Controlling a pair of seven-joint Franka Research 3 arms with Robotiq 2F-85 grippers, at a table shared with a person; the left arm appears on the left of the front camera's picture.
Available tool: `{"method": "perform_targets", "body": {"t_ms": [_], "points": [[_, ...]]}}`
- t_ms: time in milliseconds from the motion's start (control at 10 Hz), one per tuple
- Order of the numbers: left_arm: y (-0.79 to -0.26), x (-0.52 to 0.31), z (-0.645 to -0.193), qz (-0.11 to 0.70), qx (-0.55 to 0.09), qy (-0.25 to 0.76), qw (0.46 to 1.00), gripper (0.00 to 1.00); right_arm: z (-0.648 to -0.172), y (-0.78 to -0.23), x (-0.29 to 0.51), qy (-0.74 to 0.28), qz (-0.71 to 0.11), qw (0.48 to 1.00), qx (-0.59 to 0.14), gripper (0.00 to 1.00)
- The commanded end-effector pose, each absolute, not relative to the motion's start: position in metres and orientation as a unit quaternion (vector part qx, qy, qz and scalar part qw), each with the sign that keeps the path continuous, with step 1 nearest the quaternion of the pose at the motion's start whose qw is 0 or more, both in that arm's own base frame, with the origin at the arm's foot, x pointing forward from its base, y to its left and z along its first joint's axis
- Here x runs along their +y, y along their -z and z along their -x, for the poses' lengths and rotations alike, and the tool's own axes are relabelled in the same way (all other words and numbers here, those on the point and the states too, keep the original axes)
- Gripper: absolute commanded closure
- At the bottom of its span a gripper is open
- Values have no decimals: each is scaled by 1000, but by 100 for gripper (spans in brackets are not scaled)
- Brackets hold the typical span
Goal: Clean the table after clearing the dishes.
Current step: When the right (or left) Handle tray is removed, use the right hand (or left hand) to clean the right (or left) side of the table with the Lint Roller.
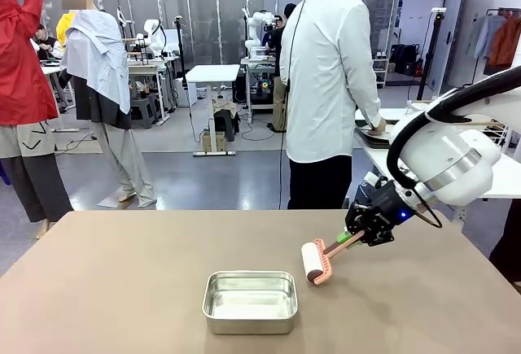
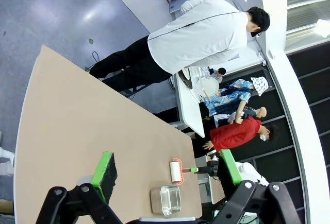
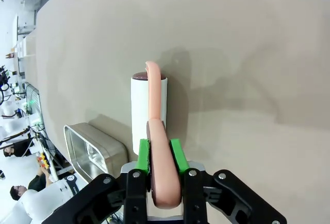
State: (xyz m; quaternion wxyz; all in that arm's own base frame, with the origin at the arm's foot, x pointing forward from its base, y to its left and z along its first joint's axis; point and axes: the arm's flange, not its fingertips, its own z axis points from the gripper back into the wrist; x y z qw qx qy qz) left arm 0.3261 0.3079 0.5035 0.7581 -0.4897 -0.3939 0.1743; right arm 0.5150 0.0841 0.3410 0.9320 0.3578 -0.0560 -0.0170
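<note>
My right gripper [image 1: 370, 222] is shut on the pink handle of a lint roller [image 1: 314, 262]. The white roll rests on the beige-brown table [image 1: 122, 289], right of the middle. In the right wrist view the green pads [image 3: 143, 154] clamp the handle, and the handle tilts up from the table [image 3: 247, 54]. My left gripper [image 2: 167, 168] hangs open high above the table [image 2: 77, 126] with nothing between its fingers. A person in a white shirt [image 1: 326, 77] stands at the far edge, turned to a white side table where a plate [image 2: 208, 86] and a dark tray [image 1: 376, 135] lie.
A small steel pan [image 1: 249, 301] stands near the front edge, left of the roller, and appears as the pan [image 3: 95, 152] beside the roll and the pan [image 2: 166, 200] in the wrist views. The white side table [image 1: 496, 177] is at the right rear.
</note>
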Motion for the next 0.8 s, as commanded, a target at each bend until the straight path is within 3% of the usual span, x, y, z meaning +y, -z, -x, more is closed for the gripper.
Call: {"method": "perform_targets", "body": {"t_ms": [0, 400, 700], "points": [[-508, 311, -325, 493, -394, -170, 757, 0, -495, -311, 46, 13, -312, 947, -72, 79], [-508, 311, -325, 493, -394, -170, 757, 0, -480, -331, -14, 3, -224, 970, -97, 79], [-508, 311, -325, 493, -394, -170, 757, 0, -493, -358, -43, 19, -149, 987, -59, 79]]}}
